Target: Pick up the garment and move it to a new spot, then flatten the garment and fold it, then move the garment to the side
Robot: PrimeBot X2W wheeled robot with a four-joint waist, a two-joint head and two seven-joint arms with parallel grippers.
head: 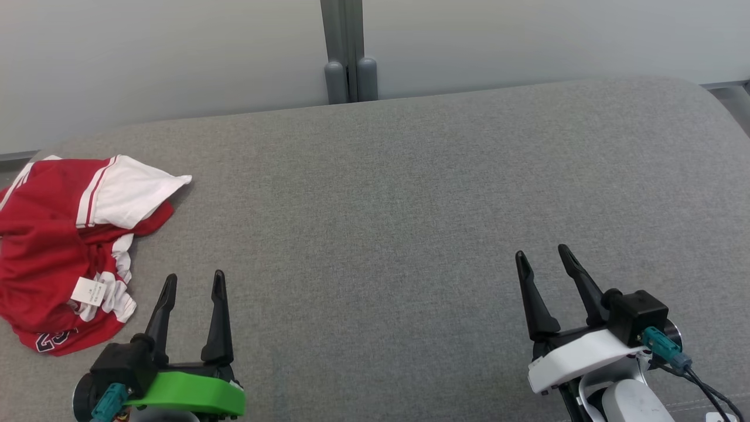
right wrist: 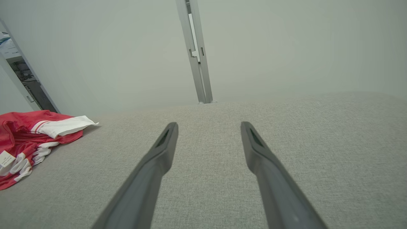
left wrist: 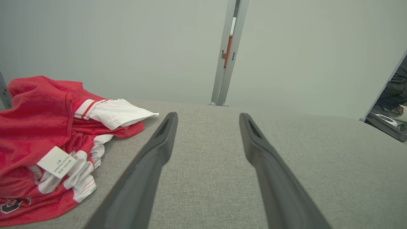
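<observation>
A crumpled red-and-white jersey (head: 47, 246) lies in a loose heap at the far-left part of the grey fabric-covered surface (head: 381, 193), close to its left edge. A white panel (head: 137, 190) with thin red stripes is folded over the top of the heap and points toward the right. A white care label (head: 89, 291) sits face up on the near side of the pile, beside bunched white trim. On the nearest red fold a dark printed number (head: 51, 339) is partly visible; it is too creased to read surely.

The left end effector (head: 195, 280), on a green mount (head: 187, 394), is at the near left, just to the right of the jersey's near edge and apart from the cloth. Its two dark fingers (head: 218, 322) stand spread apart, and the left wrist view shows bare grey fabric between them, with the jersey off to their left.

The right end effector (head: 542, 253), on a white mount (head: 577, 354), is at the near right, well apart from the jersey. Its fingers are likewise spread wide, tilted a little toward the left, and the right wrist view shows only grey fabric in the gap, with the jersey far off to the left.

Behind the surface stands a pale wall (head: 176, 53), split at the middle by a grey upright post (head: 349, 47) whose two rounded feet meet the surface's far edge.
</observation>
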